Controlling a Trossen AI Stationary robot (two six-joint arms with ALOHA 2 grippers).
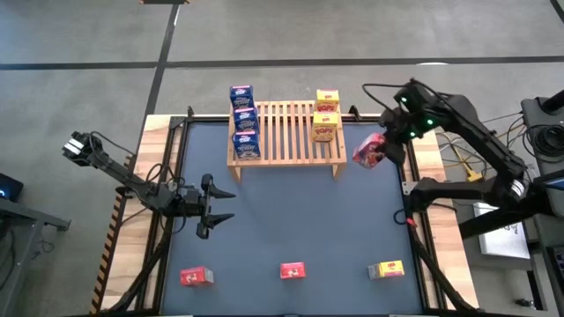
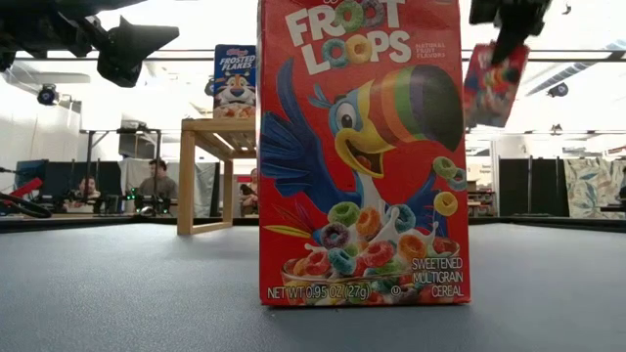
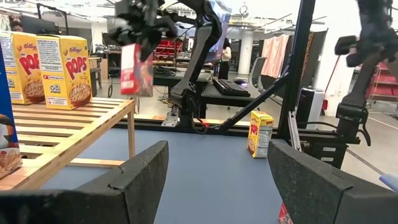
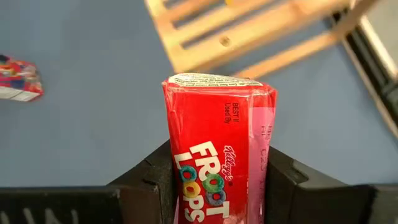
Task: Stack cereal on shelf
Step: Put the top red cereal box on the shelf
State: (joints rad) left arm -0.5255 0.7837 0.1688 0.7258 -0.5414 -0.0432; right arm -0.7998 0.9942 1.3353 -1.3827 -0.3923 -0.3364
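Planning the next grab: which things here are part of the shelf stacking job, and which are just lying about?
Job:
- wooden shelf
- three Frosted Flakes boxes on it
- two Corn Pops boxes on it
- Froot Loops box in the right gripper
- two Froot Loops boxes, one Corn Pops box on the mat
- left gripper, open

Lying about:
- cables beside the table

Dark blue mat (image 1: 291, 220) covers the table, wood edges (image 1: 159, 141) showing; people sit at desks (image 2: 152, 186) way back.

Overhead, table-level, two wrist cameras
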